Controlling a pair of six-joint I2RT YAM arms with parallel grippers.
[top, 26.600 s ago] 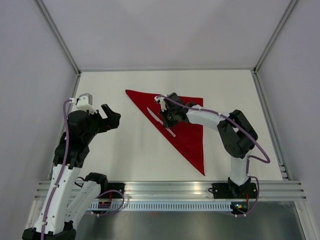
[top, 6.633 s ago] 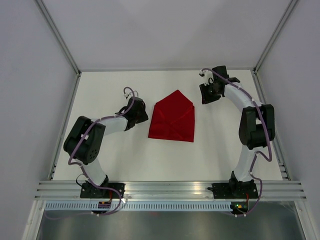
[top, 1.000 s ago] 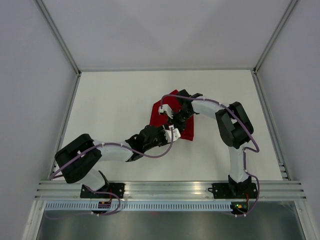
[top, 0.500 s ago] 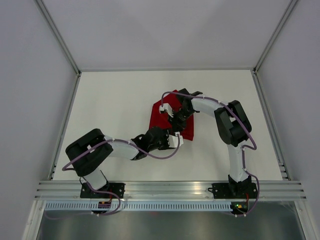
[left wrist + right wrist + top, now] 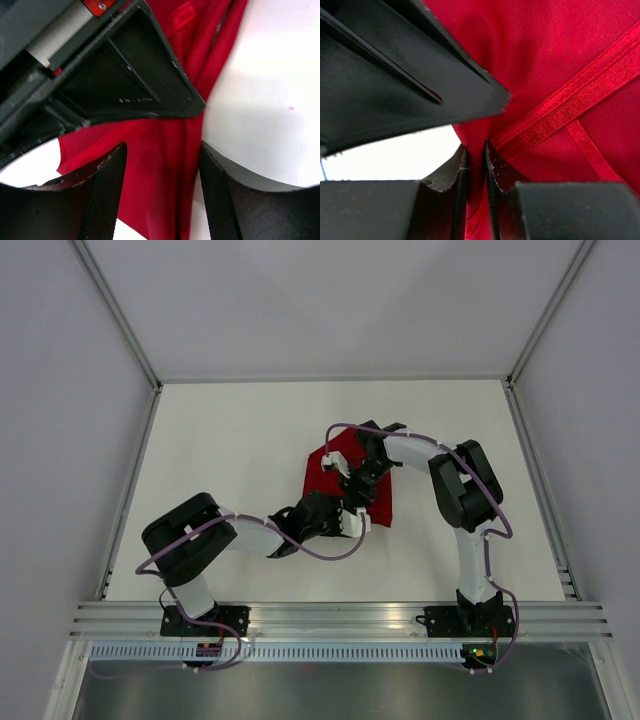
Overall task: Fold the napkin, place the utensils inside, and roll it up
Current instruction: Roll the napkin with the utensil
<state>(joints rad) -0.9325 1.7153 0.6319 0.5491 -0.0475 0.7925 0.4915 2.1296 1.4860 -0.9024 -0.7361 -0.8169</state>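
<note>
The red napkin lies folded in the middle of the table, largely covered by both grippers. My right gripper comes from the far right and is shut on a raised fold of the napkin, the cloth pinched between its pads. My left gripper reaches in low from the near left at the napkin's near edge. Its jaws stand open astride a bunched ridge of the napkin, just under the right gripper's black body. The utensils are out of view.
The white table is bounded by grey walls on three sides and by metal frame posts. An aluminium rail with both arm bases runs along the near edge. The two arms crowd together over the napkin.
My left arm has slid right along the napkin's near edge, and its jaws have narrowed. The right gripper has kept its pinch on the cloth in almost the same spot.
</note>
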